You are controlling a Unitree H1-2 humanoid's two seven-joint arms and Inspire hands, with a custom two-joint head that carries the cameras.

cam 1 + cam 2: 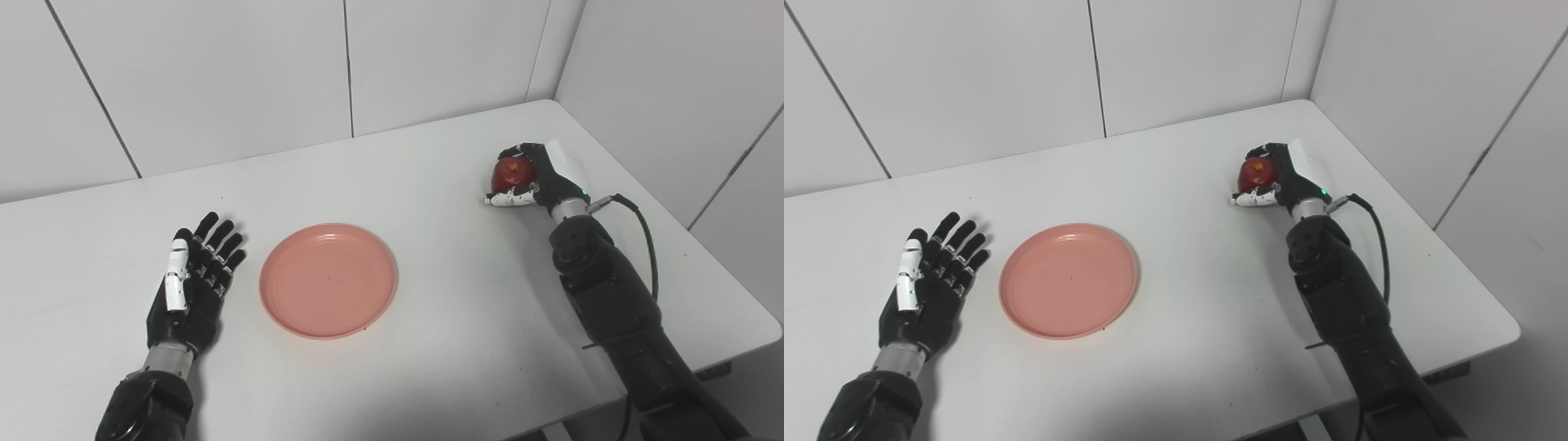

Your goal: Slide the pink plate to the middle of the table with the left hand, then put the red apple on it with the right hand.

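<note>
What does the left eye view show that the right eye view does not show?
Only the left eye view: more bare table left of the left hand.
Only the right eye view: more wall beyond the right corner.
Both: the pink plate empty, the left hand open beside it, the right hand closed on the red apple.

White table (429, 184) with pink plate (328, 280) near its middle.

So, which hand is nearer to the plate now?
Left. The left hand lies open on the table just left of the plate, apart from it. The right hand is far to its right, fingers closed on the apple.
</note>
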